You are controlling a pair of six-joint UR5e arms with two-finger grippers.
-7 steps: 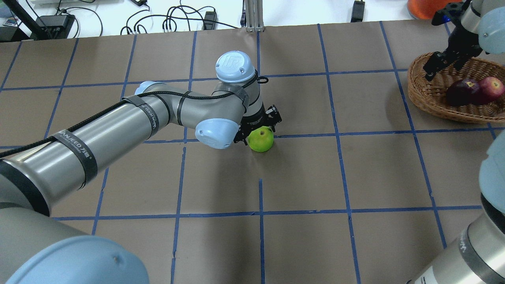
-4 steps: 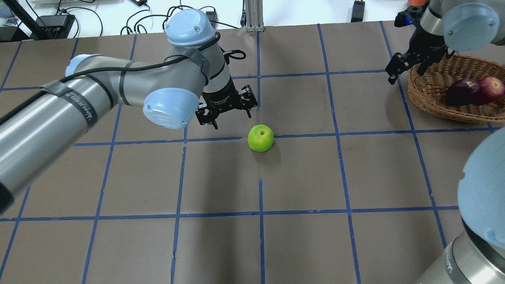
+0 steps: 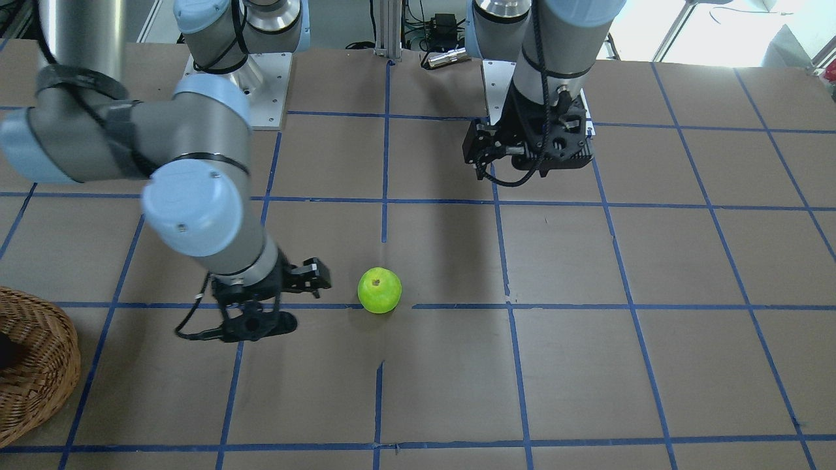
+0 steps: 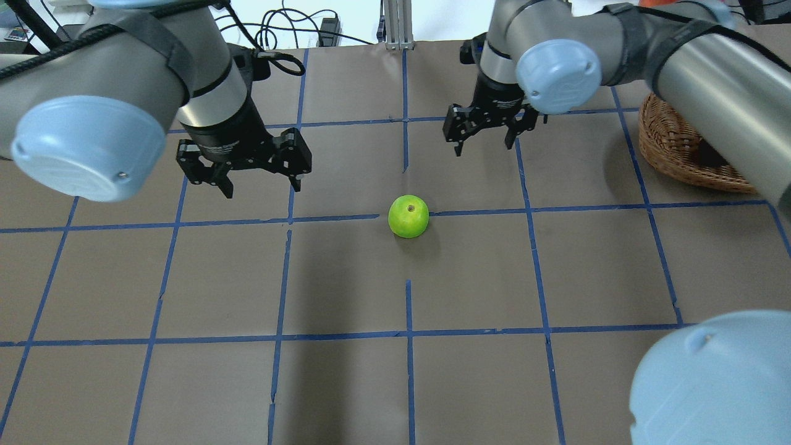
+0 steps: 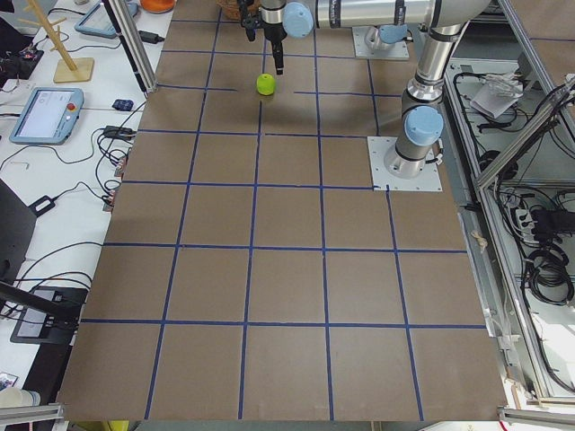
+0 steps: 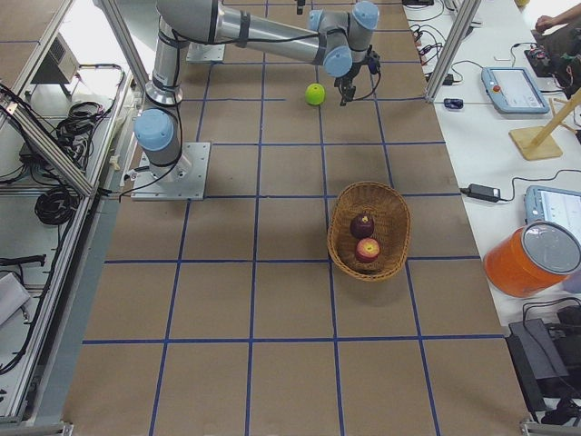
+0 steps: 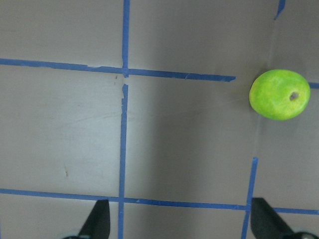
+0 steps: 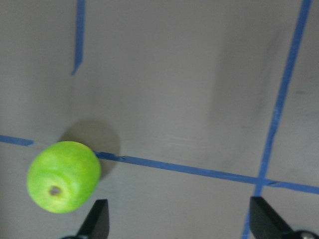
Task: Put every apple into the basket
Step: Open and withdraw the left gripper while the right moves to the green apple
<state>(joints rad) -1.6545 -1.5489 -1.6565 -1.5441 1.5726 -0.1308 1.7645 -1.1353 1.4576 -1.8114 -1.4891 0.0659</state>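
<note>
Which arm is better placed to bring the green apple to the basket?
Right. The right gripper is open and nearer the green apple, and the basket lies on the right arm's side.

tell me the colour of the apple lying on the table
The apple is bright lime green, clearest in the overhead exterior view.

The lime green apple [image 3: 379,290] sits on a blue tape line [image 3: 588,307] around the middle of the bench [image 3: 653,378], with the right gripper [image 3: 295,301] hanging just beside it, fingers apart, the left gripper [image 3: 528,151] well off toward the robot's edge, and the wicker basket [image 3: 52,378] cut off at the end on the robot's right.
</note>
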